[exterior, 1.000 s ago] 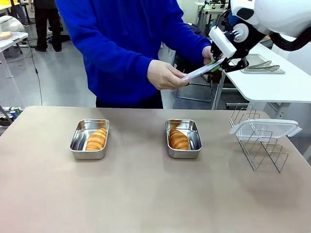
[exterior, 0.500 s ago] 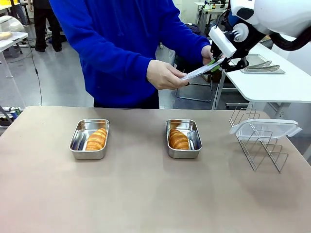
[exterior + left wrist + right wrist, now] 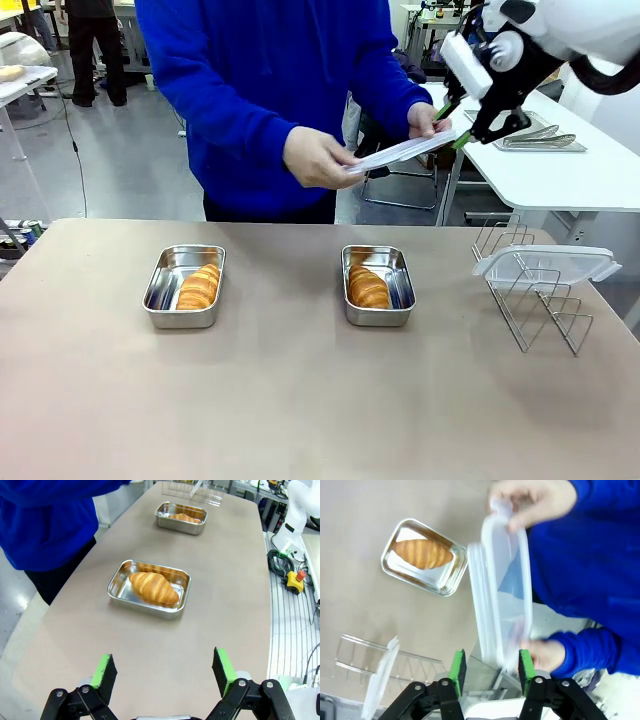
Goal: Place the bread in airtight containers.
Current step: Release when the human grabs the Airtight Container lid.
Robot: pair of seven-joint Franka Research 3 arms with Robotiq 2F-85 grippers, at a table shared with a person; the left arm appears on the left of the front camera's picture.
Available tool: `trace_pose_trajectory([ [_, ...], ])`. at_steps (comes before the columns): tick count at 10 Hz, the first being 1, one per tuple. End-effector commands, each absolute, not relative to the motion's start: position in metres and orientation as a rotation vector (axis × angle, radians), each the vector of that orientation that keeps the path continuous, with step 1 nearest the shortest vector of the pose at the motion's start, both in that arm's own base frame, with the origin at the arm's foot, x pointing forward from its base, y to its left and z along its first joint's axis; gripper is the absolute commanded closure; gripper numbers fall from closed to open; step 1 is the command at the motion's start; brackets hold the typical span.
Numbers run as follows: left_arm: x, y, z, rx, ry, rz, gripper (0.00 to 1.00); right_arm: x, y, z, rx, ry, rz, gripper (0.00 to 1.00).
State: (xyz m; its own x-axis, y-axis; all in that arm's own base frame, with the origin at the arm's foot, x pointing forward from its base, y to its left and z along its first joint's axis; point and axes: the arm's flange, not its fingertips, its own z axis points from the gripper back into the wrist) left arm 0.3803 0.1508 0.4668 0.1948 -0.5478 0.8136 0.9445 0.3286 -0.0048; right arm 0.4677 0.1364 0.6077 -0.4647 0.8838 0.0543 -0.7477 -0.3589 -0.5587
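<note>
- The right pincer (image 3: 455, 125) is held high, toward 2 o'clock in the front view. Its jaws are parted wider than the thin clear lid (image 3: 400, 152), whose end lies between the pads. No firm grip is seen, though whether a pad touches the plastic cannot be told.
- The lid is carried by the person, with one hand (image 3: 318, 158) at its 8 o'clock end. The other hand (image 3: 425, 118) is just beside the right pincer at the 2 o'clock end. The lid's long axis runs from 8 to 2 o'clock.
- The bread is already placed. One croissant (image 3: 198, 287) lies in the left tin (image 3: 170, 270) and another croissant (image 3: 367, 288) in the right tin (image 3: 398, 272). Both tins are uncovered on the table (image 3: 300, 400).
- The right tin is found at 7 o'clock from the right pincer, well below the lid. Its long axis runs from 12 to 6 o'clock, so a turn of the lid is judged necessary before it can be seated. The person's hands are nearer to that tin than either pincer.
- A second lid (image 3: 545, 265) is perched on the wire rack (image 3: 540, 315), at 5 o'clock from the right pincer. The right arm is the nearer one.
- The left pincer (image 3: 164, 666) is spread wide and nothing is held in it. In its wrist view the left tin lies ahead at 12 o'clock, well apart, with its croissant lying from 10 to 4 o'clock.
</note>
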Motion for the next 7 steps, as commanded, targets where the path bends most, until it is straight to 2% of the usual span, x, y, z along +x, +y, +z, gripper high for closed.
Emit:
trace_pose_trajectory([
  [1, 0.379, 0.151, 0.466, -0.584, -0.833, -1.152, 0.00, 0.463, 0.113, 0.630, -0.137, -0.691, 1.761, 0.00],
  [3, 0.379, 0.151, 0.466, -0.584, -0.833, -1.152, 0.00, 0.460, 0.050, 0.637, 0.115, -0.791, 1.526, 0.00],
  [7, 0.379, 0.151, 0.466, -0.584, -0.833, -1.152, 0.00, 0.428, -0.064, 0.592, 0.400, -0.885, 1.205, 0.00],
])
